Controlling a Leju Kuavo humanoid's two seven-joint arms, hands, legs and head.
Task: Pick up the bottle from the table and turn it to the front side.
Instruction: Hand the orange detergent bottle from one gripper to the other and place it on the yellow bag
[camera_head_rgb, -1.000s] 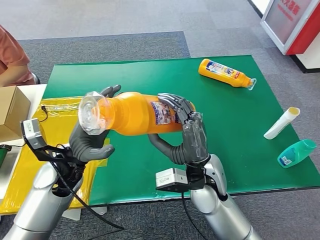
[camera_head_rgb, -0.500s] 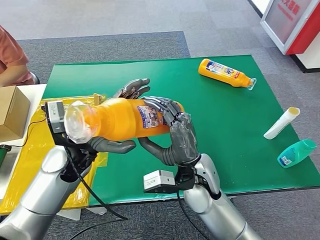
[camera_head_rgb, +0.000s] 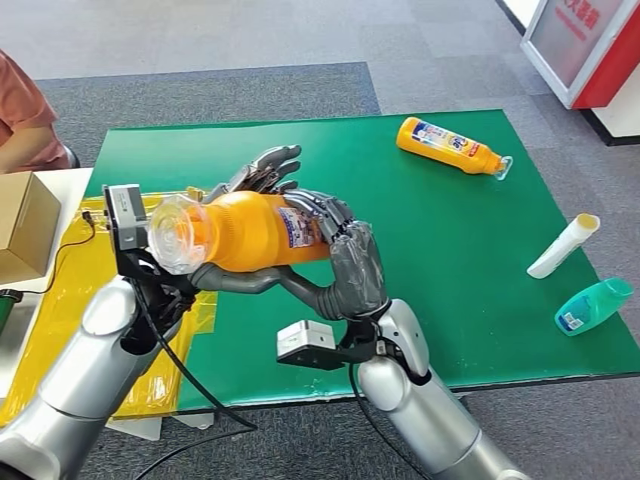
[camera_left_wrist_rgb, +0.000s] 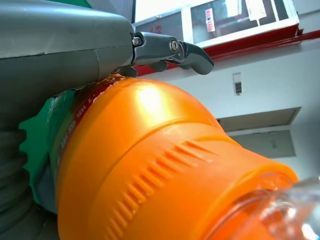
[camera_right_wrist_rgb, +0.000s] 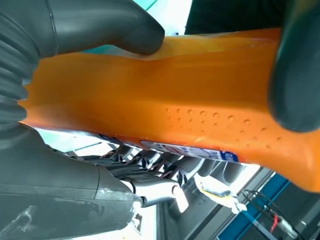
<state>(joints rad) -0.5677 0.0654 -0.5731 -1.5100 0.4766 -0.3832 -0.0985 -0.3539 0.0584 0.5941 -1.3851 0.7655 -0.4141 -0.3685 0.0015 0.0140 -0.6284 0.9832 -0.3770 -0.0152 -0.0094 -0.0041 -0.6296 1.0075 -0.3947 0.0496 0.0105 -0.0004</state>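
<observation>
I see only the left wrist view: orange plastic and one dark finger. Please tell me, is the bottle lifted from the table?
Observer: Yes. In the head view the bottle lies sideways above the green mat, gripped by both hands.
Operator: Where does the right hand hold it?
Observer: The right hand wraps the label end; its fingers lie over the label.
Operator: And the left hand?
Observer: The left hand cradles the neck end, near the clear cap.
Operator: Are there other bottles?
Observer: A second orange bottle lies at the mat's far side.

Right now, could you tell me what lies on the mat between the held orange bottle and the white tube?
Head view: bare green mat between the held orange bottle and the white tube.
</observation>
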